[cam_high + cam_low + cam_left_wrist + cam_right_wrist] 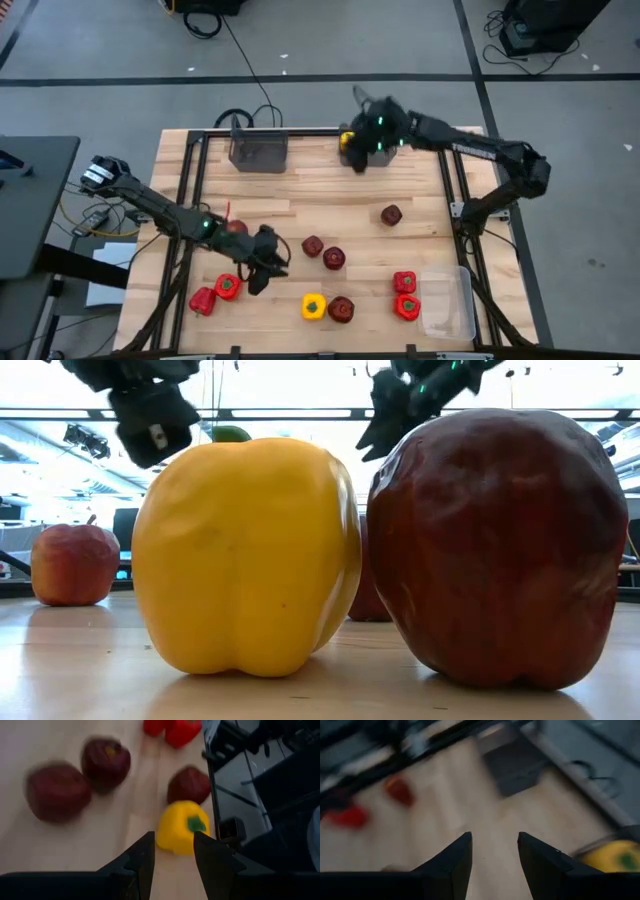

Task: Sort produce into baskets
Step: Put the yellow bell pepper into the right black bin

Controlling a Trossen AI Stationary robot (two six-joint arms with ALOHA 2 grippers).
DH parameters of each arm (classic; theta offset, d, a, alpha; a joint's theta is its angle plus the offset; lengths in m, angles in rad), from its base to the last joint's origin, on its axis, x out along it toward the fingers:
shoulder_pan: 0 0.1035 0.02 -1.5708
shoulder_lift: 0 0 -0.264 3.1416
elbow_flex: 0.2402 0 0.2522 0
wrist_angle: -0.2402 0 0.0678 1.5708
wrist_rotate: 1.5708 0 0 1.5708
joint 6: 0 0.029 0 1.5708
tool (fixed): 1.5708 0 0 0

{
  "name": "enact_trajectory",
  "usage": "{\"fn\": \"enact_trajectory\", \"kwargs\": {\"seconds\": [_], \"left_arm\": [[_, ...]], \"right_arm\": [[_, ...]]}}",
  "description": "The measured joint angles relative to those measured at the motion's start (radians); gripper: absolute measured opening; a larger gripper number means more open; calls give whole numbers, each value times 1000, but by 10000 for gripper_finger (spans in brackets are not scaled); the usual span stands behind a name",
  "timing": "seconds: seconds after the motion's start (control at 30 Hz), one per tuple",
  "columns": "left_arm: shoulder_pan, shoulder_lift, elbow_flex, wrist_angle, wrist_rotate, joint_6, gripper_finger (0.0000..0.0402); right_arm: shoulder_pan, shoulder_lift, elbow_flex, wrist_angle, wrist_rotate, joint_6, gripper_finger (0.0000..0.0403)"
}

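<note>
High view: wooden surface point(300, 215) carries four red peppers, two at left point(215, 293) and two at right point(404, 296); one yellow pepper point(313, 306) near the front edge, a second yellow pepper point(347, 140) at the back by the right claw point(368, 150); five dark apples counted, one point(390, 214) lying apart. Two grey bins point(258, 150) at the back, clear tray point(448, 302) at front right. Left claw point(262, 262) hovers beside the left peppers. Low view: yellow pepper and apple point(500, 545) side by side, close up. Left wrist: claw parted, empty, above the yellow pepper; three apples seen. Right wrist: claw parted, empty.
</note>
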State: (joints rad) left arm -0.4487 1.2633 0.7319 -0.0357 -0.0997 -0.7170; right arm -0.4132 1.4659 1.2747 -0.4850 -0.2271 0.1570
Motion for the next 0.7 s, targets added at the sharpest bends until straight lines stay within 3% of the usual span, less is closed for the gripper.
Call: {"fn": "enact_trajectory", "kwargs": {"seconds": [0.17,0.3,0.47,0.7], "left_arm": [[-28,40,-1,13,-6,-136,141],[-64,67,-1,198,-12,-153,141],[-128,132,1,396,-35,-56,141],[-175,252,0,426,-68,139,141]], "right_arm": [[240,-15,-1,-68,69,1,169],[397,-13,-1,-43,147,41,169],[523,-14,-1,-13,277,165,169],[703,5,-1,-24,487,476,169]]}}
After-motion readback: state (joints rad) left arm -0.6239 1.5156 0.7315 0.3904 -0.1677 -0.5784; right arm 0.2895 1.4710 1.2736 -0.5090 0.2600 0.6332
